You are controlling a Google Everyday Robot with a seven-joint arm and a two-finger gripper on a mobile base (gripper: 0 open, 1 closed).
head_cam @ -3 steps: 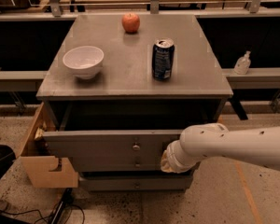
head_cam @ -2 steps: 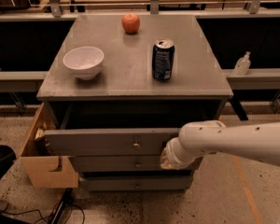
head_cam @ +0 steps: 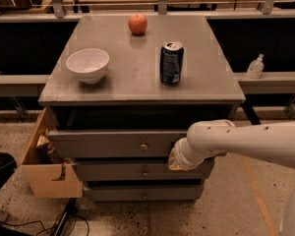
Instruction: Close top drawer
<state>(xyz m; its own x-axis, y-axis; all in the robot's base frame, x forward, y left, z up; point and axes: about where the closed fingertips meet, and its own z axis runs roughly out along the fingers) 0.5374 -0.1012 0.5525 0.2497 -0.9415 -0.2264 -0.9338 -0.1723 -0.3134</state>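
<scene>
The top drawer (head_cam: 113,142) is a wide grey drawer with a small round knob (head_cam: 144,145). It stands a short way out of the grey cabinet (head_cam: 137,77), and a dark gap shows above its front. My white arm (head_cam: 246,141) reaches in from the right. My gripper (head_cam: 176,157) is at the right end of the drawer front, against it and mostly hidden behind the wrist. Two shorter drawer fronts (head_cam: 142,172) sit below.
On the cabinet top stand a white bowl (head_cam: 87,64), a red apple (head_cam: 137,23) and a dark soda can (head_cam: 171,63). An open cardboard box (head_cam: 49,173) leans at the cabinet's left. A small bottle (head_cam: 255,67) stands on the right ledge. Cables (head_cam: 34,225) lie on the floor.
The top drawer's front has slid back toward the cabinet, and the gap above it is narrower. My arm and gripper have moved inward with it.
</scene>
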